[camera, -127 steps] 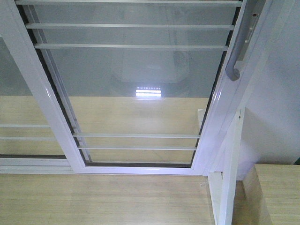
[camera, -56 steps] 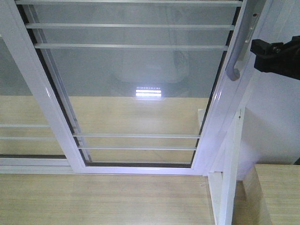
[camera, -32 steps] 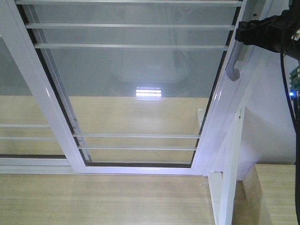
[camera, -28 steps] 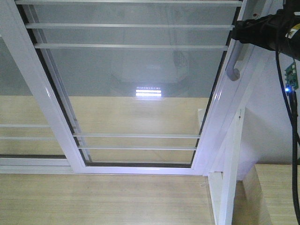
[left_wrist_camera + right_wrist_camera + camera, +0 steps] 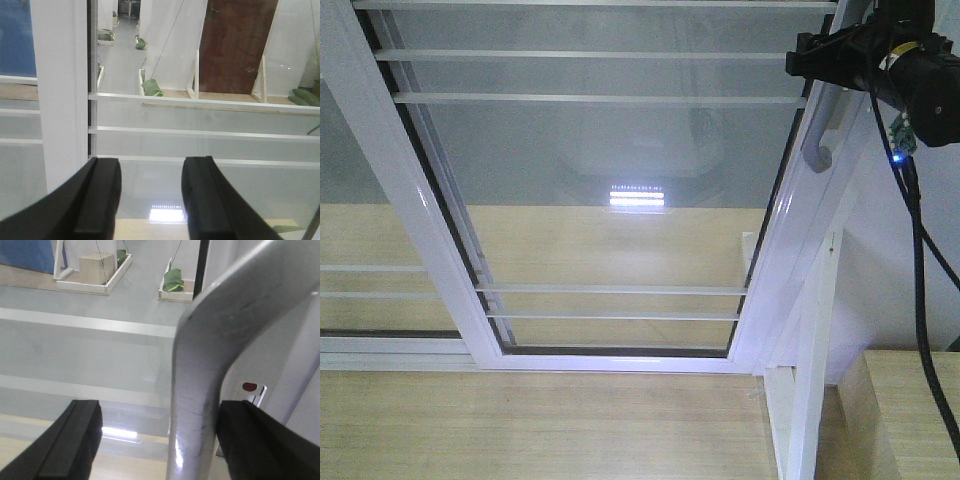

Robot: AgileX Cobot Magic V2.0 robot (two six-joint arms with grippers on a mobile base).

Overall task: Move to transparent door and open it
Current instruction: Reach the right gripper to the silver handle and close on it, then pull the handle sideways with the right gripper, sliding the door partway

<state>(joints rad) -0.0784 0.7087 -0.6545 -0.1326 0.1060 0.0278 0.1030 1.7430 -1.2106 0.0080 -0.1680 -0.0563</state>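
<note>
The transparent door (image 5: 610, 150) fills the front view straight ahead of the robot. Its curved grey handle (image 5: 820, 128) runs down the right-hand stile, and the stile looks to sit closed against the frame. The right tool (image 5: 162, 412) is spread wide and straddles that handle without gripping it. In the wrist view the bar stands hard by the right-hand finger (image 5: 260, 440) and well apart from the other. A good grasp would first bring the bar to the middle of the gap, then close squarely across it. After that the pull should probably run sideways along the track, toward the second glass panel (image 5: 360, 230) on the left, not out toward the robot, so the sash does not bind. The left tool (image 5: 150, 170) is likewise released and empty, and it faces the glass with nothing between its fingers. The front view cuts off the top of the handle and hides most of the right tool's fingers behind its black body. It cannot be told whether the nearer finger already touches the bar. A small red mark (image 5: 249, 387) on a plate beside the handle may be a latch indicator, but it is too blurred to read. The bottom track is hard to make out, and the left arm is out of the front view.
</note>
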